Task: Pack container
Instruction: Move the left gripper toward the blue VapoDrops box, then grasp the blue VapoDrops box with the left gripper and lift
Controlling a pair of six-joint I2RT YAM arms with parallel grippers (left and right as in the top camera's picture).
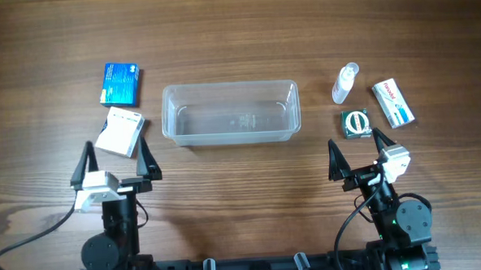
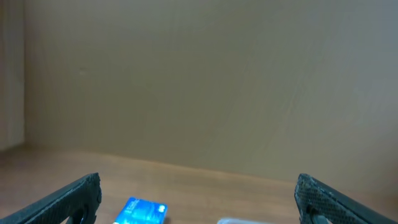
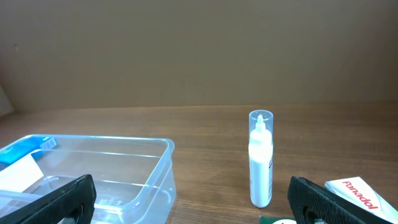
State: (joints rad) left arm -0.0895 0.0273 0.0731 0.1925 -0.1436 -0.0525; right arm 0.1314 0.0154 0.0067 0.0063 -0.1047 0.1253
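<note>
Clear plastic rectangular container [image 1: 223, 119] sat mid-desk, empty; packing not begun. Left pincer [image 1: 114, 143] and right pincer [image 1: 354, 138] hung apart, holding nothing, toward the desk's near edge. Probable next move: left closes on small blue cardboard box [image 1: 120, 131].

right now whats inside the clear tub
Nothing: the container is empty in the overhead view, with the wood table showing through its floor. Its clear walls hide nothing; the blue box and white box lie outside, beside it.

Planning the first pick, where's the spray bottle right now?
In the overhead view, the spray bottle stands right of the container, just beyond the green box.
</note>
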